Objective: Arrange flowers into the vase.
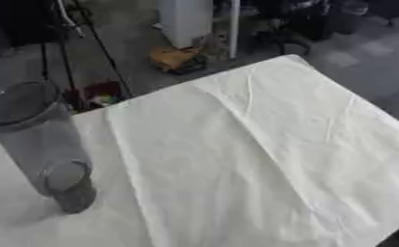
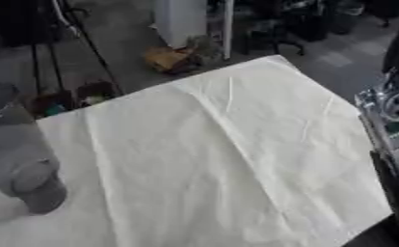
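The clear glass vase (image 1: pixel 36 144) stands at the left edge of the table, on the white cloth (image 1: pixel 262 159) that covers the work surface; it appears tall, cylindrical and empty, with its open mouth toward the upper left of the view because the camera is tilted. No flowers are visible on the cloth or anywhere else in either view. Judged from this, the task is at its opening step: nothing has yet been placed in the vase, and the flowers have first to be located and picked up. The next move therefore calls for bringing a stem into reach, grasping it low enough to steer, and aligning it above the vase mouth before lowering. The vase is tall and narrow, so a sideways knock at the rim may tip it. In the right eye view, part of the robot's right arm (image 2: pixel 392 125) shows along the right edge as silver and black hardware. The right hand cannot be made out there, so whether it is released, clenched or grasping anything cannot be told. The left hand shows in neither view.
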You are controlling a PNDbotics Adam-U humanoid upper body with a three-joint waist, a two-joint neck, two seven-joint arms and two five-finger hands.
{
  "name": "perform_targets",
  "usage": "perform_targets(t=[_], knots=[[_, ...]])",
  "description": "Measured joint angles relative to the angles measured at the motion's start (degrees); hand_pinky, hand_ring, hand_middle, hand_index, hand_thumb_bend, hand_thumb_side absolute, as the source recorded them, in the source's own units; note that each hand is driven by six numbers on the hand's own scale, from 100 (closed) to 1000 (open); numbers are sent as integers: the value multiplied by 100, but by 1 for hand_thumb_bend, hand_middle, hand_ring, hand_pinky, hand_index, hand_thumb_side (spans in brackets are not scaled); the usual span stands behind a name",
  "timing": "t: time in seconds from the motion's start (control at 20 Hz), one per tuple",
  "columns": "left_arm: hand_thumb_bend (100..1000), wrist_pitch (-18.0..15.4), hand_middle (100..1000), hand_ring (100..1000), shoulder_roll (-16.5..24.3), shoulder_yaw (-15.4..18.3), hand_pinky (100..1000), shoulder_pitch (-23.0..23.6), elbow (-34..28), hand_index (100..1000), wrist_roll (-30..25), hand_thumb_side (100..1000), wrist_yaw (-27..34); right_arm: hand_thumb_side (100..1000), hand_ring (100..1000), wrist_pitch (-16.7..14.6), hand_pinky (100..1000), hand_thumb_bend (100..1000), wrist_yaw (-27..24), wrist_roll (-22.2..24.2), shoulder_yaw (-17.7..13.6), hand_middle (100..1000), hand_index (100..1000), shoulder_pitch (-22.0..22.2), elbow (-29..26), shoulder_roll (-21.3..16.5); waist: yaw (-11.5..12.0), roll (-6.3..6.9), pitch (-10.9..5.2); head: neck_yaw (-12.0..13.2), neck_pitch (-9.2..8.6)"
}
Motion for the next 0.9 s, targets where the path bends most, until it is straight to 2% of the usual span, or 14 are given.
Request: perform_targets(t=[0.35,0.9], knots=[[216,-77,100,100,-2,87,100,-243,145,100,77,542,-183,1000,892,-8,788,100,-16,9,0,854,908,-5,0,0,-48,17,-43,66,-1],[219,-212,100,100,-116,141,100,-435,576,100,213,542,-276,1000,893,-26,789,100,-43,32,3,854,909,-69,0,0,-215,98,-23,183,-105]])
